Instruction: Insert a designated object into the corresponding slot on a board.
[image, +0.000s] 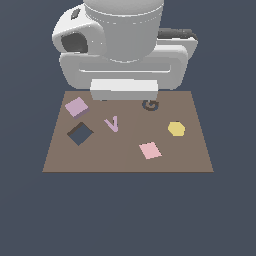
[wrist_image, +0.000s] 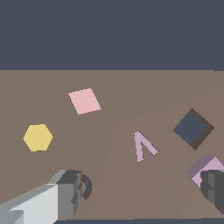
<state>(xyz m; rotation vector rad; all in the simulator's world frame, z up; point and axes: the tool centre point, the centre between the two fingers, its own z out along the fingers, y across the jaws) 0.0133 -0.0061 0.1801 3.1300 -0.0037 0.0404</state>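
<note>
While the lilac block (image: 76, 107) lies loose at the upper left of the board (image: 125, 160), just above the dark square slot (image: 80, 133), the jaws hang spread and empty, so pickup seemingly hasn't begun; next they must straddle that block.

board (image: 125, 155): was plain matte brown
square block (image: 76, 107): was pale lilac-mauve
slot (image: 80, 133): was dark navy
V-shaped piece (image: 113, 123): was lilac
hexagon (image: 176, 128): was yellow
square tile (image: 150, 150): was salmon pink
G-shaped mark (image: 150, 105): was dark
arm (image: 125, 45): was white and grey
</note>
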